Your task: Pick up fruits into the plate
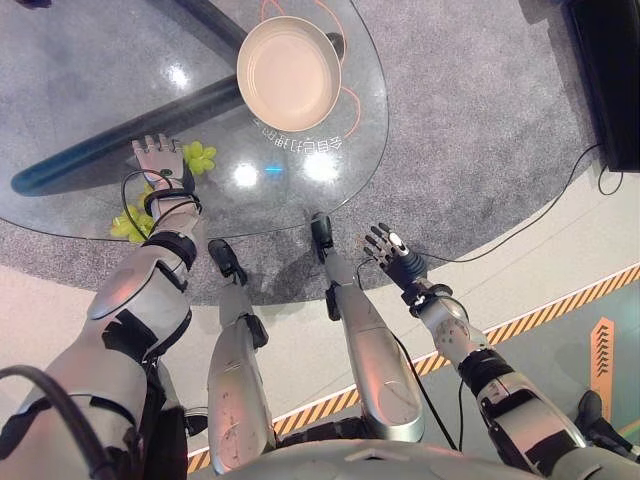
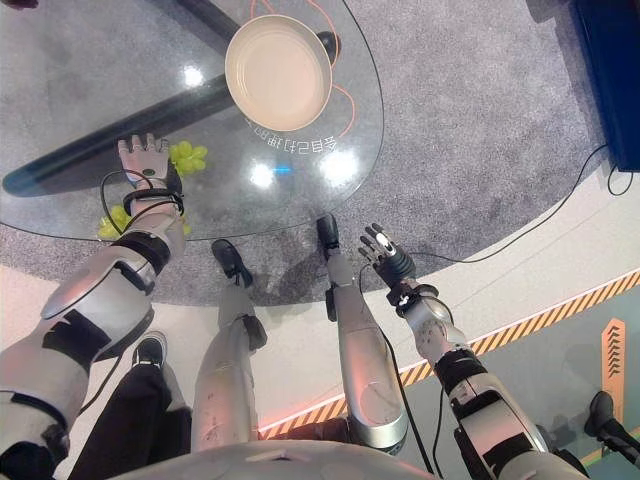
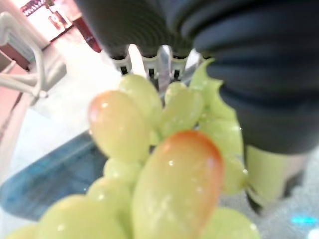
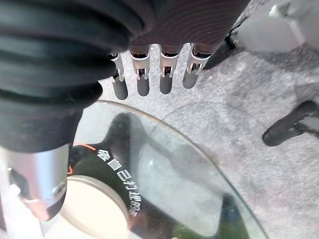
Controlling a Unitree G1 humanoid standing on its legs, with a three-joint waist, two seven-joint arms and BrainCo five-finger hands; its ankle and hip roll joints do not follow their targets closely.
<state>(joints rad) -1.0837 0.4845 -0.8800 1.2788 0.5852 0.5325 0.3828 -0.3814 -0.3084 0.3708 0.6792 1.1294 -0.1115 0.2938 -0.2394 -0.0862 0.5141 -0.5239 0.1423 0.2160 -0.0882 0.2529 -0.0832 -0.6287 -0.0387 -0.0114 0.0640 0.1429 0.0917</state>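
A bunch of green grapes [image 1: 200, 156] lies on the round glass table [image 1: 368, 140], partly under my left hand [image 1: 158, 158]. More of the bunch shows by the wrist [image 1: 130, 226]. That hand hovers tilted over the grapes with straight fingers [image 3: 164, 59]; in the left wrist view the grapes [image 3: 159, 169], some blushed orange, sit right under the palm. The empty cream plate [image 1: 290, 72] stands farther back on the table, to the right of the grapes. My right hand [image 1: 392, 250] hangs open off the table's near right edge, above the carpet, fingers [image 4: 149, 79] straight.
A dark table base [image 1: 100, 150] shows through the glass. Grey carpet [image 1: 470, 120] surrounds the table. A black cabinet [image 1: 612, 80] stands at the far right. Orange-and-black striped tape [image 1: 560, 308] crosses the floor. A person's dark trouser leg and shoe [image 2: 148, 352] are close at my left.
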